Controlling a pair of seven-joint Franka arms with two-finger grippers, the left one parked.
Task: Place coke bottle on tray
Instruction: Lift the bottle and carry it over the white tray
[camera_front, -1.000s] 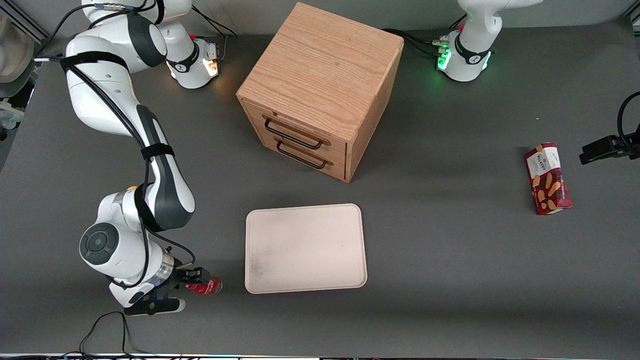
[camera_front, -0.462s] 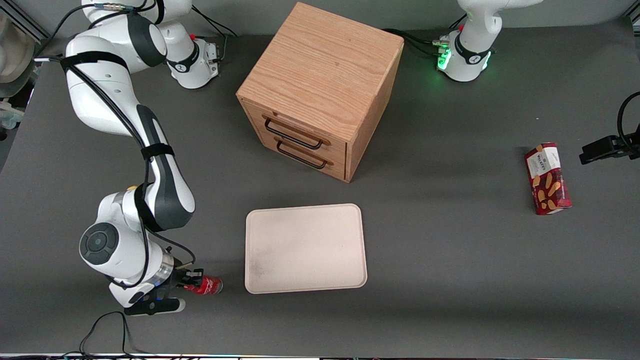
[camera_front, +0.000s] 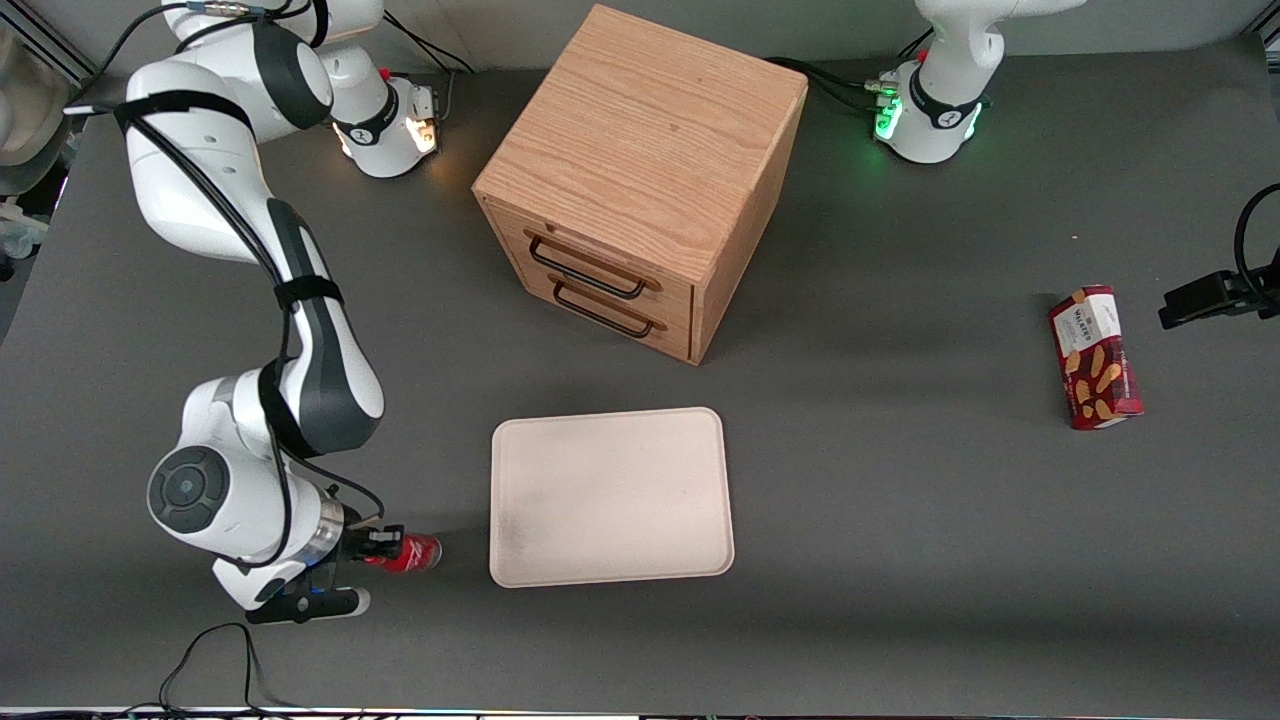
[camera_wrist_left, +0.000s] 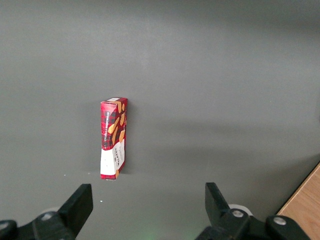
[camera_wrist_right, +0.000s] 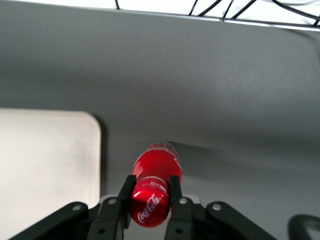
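The coke bottle (camera_front: 408, 553) is a tiny red bottle, held upright just above the dark table, near the table's front edge toward the working arm's end. My gripper (camera_front: 385, 546) is shut on the coke bottle at its cap end. In the right wrist view the two black fingers (camera_wrist_right: 126, 193) press both sides of the bottle (camera_wrist_right: 154, 180). The cream-beige tray (camera_front: 611, 495) lies flat beside the bottle, a short gap away, and its rounded corner shows in the right wrist view (camera_wrist_right: 47, 160).
A wooden drawer cabinet (camera_front: 640, 175) with two black handles stands farther from the camera than the tray. A red snack box (camera_front: 1095, 357) lies toward the parked arm's end and shows in the left wrist view (camera_wrist_left: 114, 137). Cables (camera_front: 215, 655) trail along the front edge.
My gripper closed on the bottle and has lifted it slightly. The arm's wrist has shifted a little away from the front edge.
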